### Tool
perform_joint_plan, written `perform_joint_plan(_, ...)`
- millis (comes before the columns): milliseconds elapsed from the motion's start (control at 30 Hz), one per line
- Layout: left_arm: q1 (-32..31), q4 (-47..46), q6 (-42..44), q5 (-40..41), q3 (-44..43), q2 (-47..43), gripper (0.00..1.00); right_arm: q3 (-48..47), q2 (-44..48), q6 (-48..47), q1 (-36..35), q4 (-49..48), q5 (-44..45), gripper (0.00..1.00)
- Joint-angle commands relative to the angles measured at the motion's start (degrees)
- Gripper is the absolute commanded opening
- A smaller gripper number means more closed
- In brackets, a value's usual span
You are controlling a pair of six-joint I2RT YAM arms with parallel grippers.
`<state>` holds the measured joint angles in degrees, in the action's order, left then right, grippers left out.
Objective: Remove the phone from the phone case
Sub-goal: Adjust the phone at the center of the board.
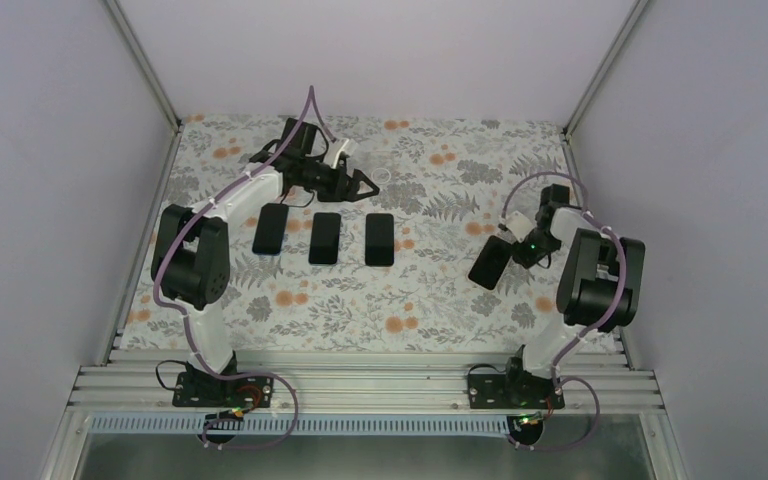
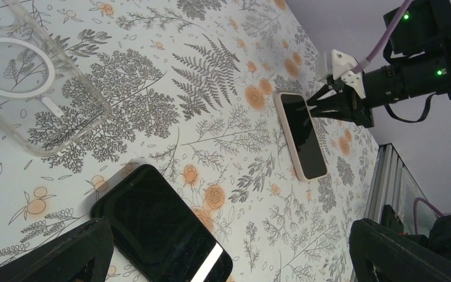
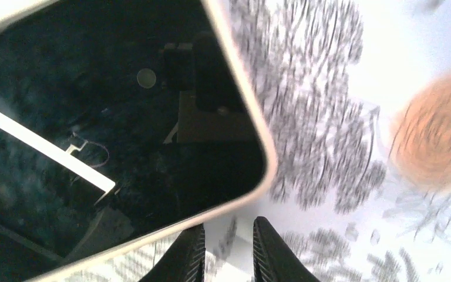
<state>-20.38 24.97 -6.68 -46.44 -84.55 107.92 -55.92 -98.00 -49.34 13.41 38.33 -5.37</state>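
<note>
While the left gripper (image 1: 360,184) hangs wide open at the upper centre of the top view, the right gripper (image 3: 228,247) is pinched narrow on nothing, just beside a corner of the cased phone (image 3: 105,117) lying on the worktop (image 3: 329,88) at mid-right.

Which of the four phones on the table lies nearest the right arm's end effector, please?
The pale-edged phone lying alone, slanted, on the right side, beside the right end effector; the other three phones form a row farther left.
</note>
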Motion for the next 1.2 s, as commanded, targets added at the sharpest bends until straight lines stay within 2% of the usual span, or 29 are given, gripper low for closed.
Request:
perform_joint_plan(0,0.5,-1.5,-0.4,-1.6,-1.7,-1.5,1.0,-3.2,-4.5,5.6,-4.9,-2.7,-4.1,0.21)
perform_joint_plan(200,1.1,-1.3,-0.5,-1.6,-1.9,-1.3,1.0,-7.5,-8.3,9.6,-13.1,-1.9,-7.0,0.25)
perform_joint_plan(333,1.3,-1.5,-0.3,-1.2,-1.2,-1.9,1.0,-9.7,-8.7,11.2,-16.4,-0.4,-9.7,0.37)
perform_joint_plan(400,1.5,-1.5,-0.3,-1.1,-1.0,-2.1,1.0,-10.1,-7.5,11.4,-17.1,0.8,-11.4,0.48)
perform_joint_plan(567,1.6,-2.0,-0.2,-0.9,-0.9,-2.9,1.0,-9.0,-2.2,10.5,-17.2,4.8,-13.8,0.95)
perform_joint_plan(600,1.5,-2.0,-0.1,-1.0,-0.9,-2.9,1.0,-8.4,-0.8,10.1,-17.2,5.4,-13.9,1.0)
perform_joint_plan(867,1.4,-0.1,2.6,-2.5,-2.5,-2.4,1.0,-1.9,7.3,0.3,-18.1,10.7,-11.5,0.99)
perform_joint_plan(1167,1.1,0.5,5.8,-4.4,-1.8,-3.9,1.0,0.5,5.8,-8.3,-20.0,11.1,-3.2,0.99)
